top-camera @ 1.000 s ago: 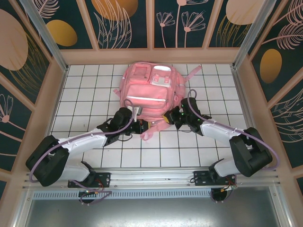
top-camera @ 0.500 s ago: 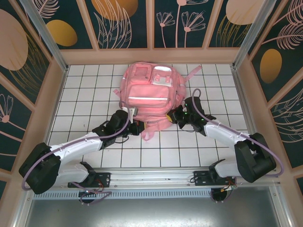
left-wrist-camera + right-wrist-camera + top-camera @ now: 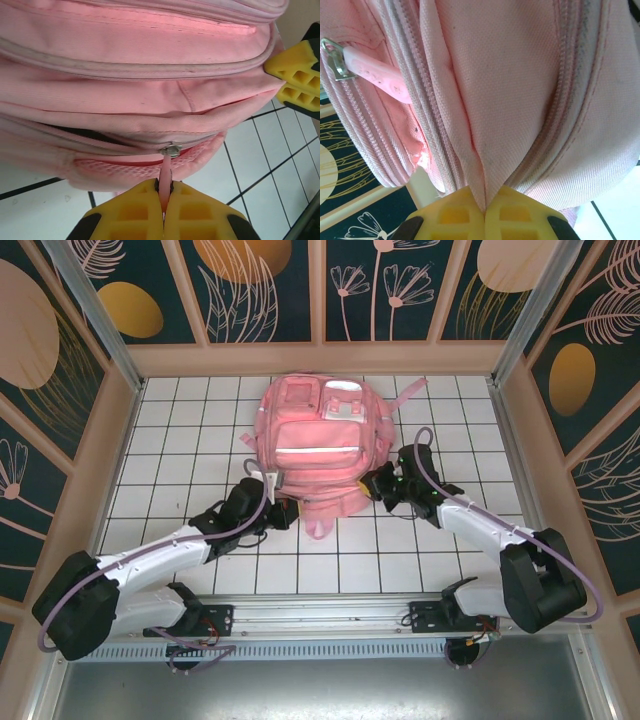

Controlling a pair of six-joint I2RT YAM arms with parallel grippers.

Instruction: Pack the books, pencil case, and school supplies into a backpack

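left tool (image 3: 163, 200): pinching pink zipper pull (image 3: 166, 171) | right tool (image 3: 484, 202): pinching woven backpack (image 3: 520, 75) fold

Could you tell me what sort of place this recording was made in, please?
Probably a lab test cell rather than a classroom: a white gridded tabletop, walled by floral panels in metal framing, with a left arm and a right arm bolted to a rail at its near edge.

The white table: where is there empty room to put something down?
Bare tiles lie between the backpack and the left wall, and between it and the right wall. Another bare patch sits between the left arm and right arm, nearer the rail. Crowded: the backpack's near edge, where the left gripper and right gripper pinch it.
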